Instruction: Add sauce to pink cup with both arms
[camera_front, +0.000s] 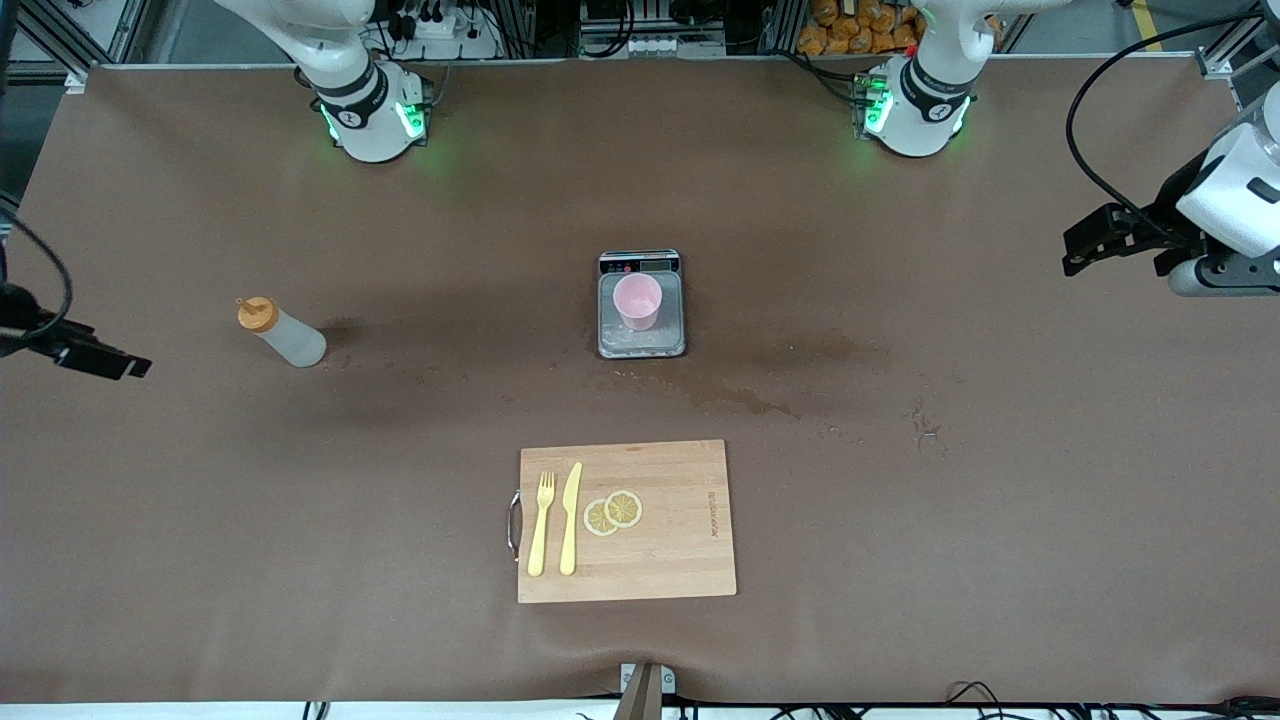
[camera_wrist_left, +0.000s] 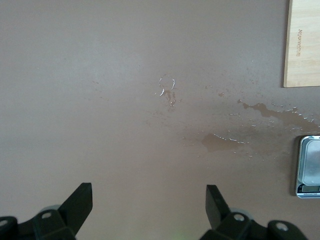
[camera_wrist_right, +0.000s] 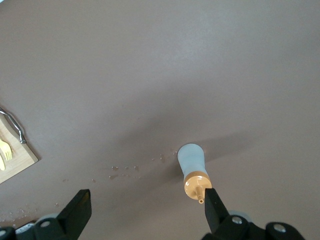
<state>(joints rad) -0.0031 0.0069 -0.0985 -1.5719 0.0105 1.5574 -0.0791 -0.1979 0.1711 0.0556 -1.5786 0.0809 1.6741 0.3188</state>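
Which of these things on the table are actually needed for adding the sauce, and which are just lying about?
Needed: sauce bottle; pink cup; left gripper and right gripper, both open.

Lying about: scale under the cup; board with fork, knife, lemon slices.

The table (camera_front: 200, 520) is brown with darker wet spots. The sauce bottle (camera_front: 285, 334) is cloudy white with an orange cap. The cup (camera_front: 637, 301) is pale pink and sits on a grey scale (camera_front: 641, 305). The board (camera_front: 627, 521) is light wood. The fork (camera_front: 541, 523) and knife (camera_front: 570, 518) are yellow, like the lemon slices (camera_front: 613, 512).
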